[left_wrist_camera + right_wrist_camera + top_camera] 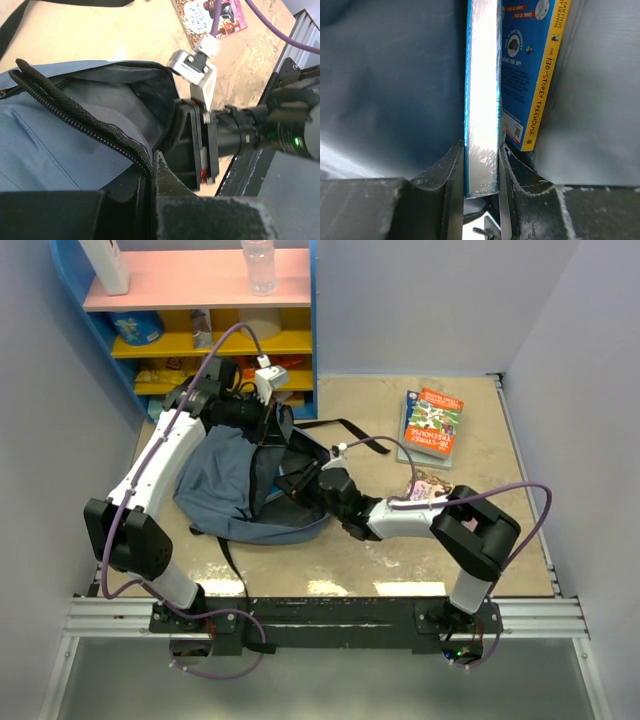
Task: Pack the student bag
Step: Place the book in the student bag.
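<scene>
The student bag [228, 483] is a slate-blue backpack lying left of the table's centre, mouth open toward the right. My left gripper [272, 420] is shut on the bag's black zipper edge [75, 117] and holds it up; its jaws [151, 167] pinch the fabric. My right gripper [297, 480] reaches into the opening. In the right wrist view it [481, 150] is shut on the lower edge of a plastic-wrapped, blue-covered book [482, 90] standing on edge. Beside that book, a blue-and-yellow "130-Storey Treehouse" book [532, 70] rests against the grey lining [385, 85].
More books lie on the table to the right: a stack with a colourful one [432, 423] on top, and a pink one [428, 485], the pink one [212, 17] also in the left wrist view. A shelf unit [200, 300] with a bottle [258, 265] stands at the back left. Black straps [345, 427] trail from the bag.
</scene>
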`<state>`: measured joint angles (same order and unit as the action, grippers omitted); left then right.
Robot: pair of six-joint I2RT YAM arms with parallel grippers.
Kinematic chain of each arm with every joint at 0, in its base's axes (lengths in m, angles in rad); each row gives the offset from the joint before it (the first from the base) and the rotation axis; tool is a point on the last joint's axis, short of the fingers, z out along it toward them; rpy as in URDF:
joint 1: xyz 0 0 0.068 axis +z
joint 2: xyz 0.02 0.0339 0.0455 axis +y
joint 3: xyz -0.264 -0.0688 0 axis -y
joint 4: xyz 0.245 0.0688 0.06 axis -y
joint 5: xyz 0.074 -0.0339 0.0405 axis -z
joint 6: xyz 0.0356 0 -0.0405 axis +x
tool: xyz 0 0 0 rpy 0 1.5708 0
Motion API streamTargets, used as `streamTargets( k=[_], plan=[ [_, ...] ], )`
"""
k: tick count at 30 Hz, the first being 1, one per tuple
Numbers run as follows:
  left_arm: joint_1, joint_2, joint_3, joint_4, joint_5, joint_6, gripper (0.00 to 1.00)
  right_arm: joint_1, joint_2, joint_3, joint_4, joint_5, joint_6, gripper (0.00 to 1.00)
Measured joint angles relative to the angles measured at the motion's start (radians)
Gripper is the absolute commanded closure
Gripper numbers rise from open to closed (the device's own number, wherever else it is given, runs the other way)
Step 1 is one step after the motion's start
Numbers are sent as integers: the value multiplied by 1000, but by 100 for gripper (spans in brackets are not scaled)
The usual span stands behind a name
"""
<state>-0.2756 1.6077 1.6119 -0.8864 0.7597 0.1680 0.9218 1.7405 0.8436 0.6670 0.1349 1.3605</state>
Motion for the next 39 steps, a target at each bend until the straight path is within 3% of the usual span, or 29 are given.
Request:
streamTargets(
  k=[7, 8, 9, 12, 14, 15, 20, 21, 24, 30, 33, 36, 39],
  plan=[
    [-1, 0, 0, -13, 1, 2, 100, 71, 48, 125, -124, 160, -19, 100],
    [-1, 0, 0, -14, 1, 3, 100, 79, 69, 147, -132, 172, -21, 95],
    [-1, 0, 0, -14, 1, 4, 100, 87, 95, 173, -138, 189, -23, 76],
    [-1, 0, 0, -15, 1, 5, 100, 105, 166, 245, -152, 209, -31, 48],
    [-1, 0, 0, -21, 1, 8, 100, 118, 202, 299, -188, 211, -39, 43],
    [-1, 0, 0, -23, 1, 8, 100, 123, 204, 311, -204, 212, -44, 26],
    [-1, -1, 0, -30, 6, 11, 100, 125, 114, 265, -272, 201, -69, 18],
    [-1, -2, 0, -29, 6, 12, 100, 119, 92, 251, -283, 193, -73, 10],
    [-1, -2, 0, -29, 2, 12, 100, 89, 8, 203, -311, 160, -98, 9],
    [-1, -2, 0, -29, 2, 12, 100, 29, -128, 107, -321, 124, -156, 16],
    [-1, -4, -7, -21, 0, 12, 100, -29, -268, 0, -324, 111, -190, 18],
    [-1, -11, -41, -6, -1, 18, 100, -153, -415, -79, -340, 96, -210, 18],
    [-1, -13, -69, 6, 0, 25, 100, -357, -507, -121, -362, 60, -229, 14]
  ],
)
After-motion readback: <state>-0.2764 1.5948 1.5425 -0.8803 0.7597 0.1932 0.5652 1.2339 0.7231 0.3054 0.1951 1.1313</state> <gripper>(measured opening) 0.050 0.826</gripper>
